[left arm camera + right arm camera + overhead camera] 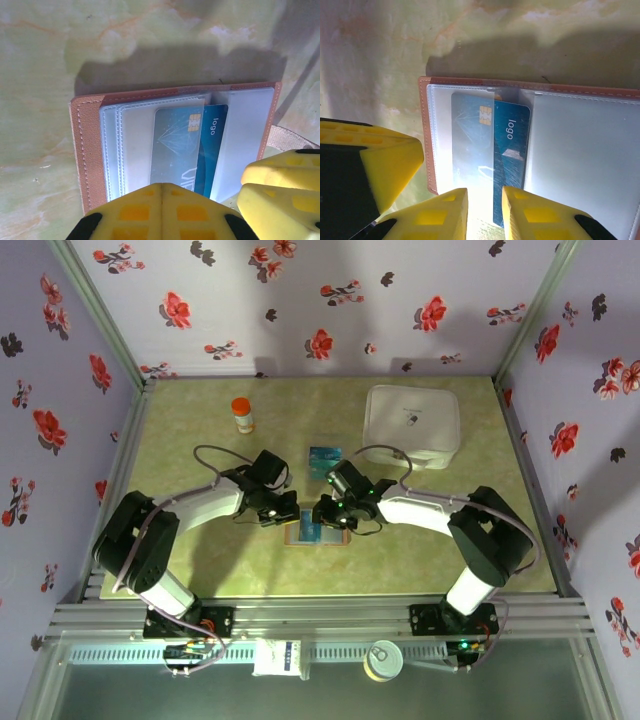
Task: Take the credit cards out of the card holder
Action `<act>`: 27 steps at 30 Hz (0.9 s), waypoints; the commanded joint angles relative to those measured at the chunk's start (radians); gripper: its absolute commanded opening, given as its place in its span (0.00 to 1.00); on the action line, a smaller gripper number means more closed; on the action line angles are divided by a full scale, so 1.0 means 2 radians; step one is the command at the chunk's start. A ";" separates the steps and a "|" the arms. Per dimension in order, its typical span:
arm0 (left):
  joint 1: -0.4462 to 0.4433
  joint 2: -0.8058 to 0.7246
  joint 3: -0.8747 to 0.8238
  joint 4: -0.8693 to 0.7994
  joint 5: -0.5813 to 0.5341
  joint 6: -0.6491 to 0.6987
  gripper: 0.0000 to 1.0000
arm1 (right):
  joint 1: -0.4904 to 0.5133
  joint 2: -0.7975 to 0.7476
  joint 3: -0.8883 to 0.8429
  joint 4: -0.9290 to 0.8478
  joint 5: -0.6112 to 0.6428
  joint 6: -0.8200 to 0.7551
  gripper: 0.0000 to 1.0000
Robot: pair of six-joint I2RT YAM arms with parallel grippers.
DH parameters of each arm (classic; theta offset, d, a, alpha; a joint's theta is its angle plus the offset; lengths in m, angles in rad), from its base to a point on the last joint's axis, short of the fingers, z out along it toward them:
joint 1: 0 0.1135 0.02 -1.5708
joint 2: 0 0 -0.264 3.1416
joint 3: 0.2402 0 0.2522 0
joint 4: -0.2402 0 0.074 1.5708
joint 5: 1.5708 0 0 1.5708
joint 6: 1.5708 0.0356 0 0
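credit cards (187, 145) sit tucked in a clear sleeve of the open card holder (90, 150), mid-table, close to the arms. left gripper (162, 212), pressed together, hovers over the holder's near edge. right gripper (485, 205), slightly spread, straddles the top teal card's near end. pin firmly and slide the card out flat along its sleeve. it reads "logo". another teal card (324, 458) lies farther back.

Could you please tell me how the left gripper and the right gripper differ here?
The left gripper is shut, fingers meeting; the right gripper is partly open, a gap between its fingers. The left gripper's tip points at the card holder's edge, while the right gripper's fingers flank the end of the teal credit cards. Both have yellow fingers and sit at the card holder.
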 commanded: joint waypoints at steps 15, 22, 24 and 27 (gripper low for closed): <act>-0.003 0.038 -0.016 0.010 0.000 -0.006 0.00 | -0.003 0.002 -0.029 0.029 -0.014 0.010 0.28; -0.004 0.037 -0.019 0.000 -0.005 -0.003 0.00 | -0.005 0.020 -0.045 0.071 -0.025 0.022 0.27; -0.003 0.038 -0.016 -0.004 -0.006 -0.003 0.00 | -0.006 0.025 -0.047 0.079 -0.025 0.024 0.27; -0.004 0.041 -0.011 -0.011 -0.009 -0.002 0.00 | -0.007 0.034 -0.047 0.085 -0.027 0.025 0.26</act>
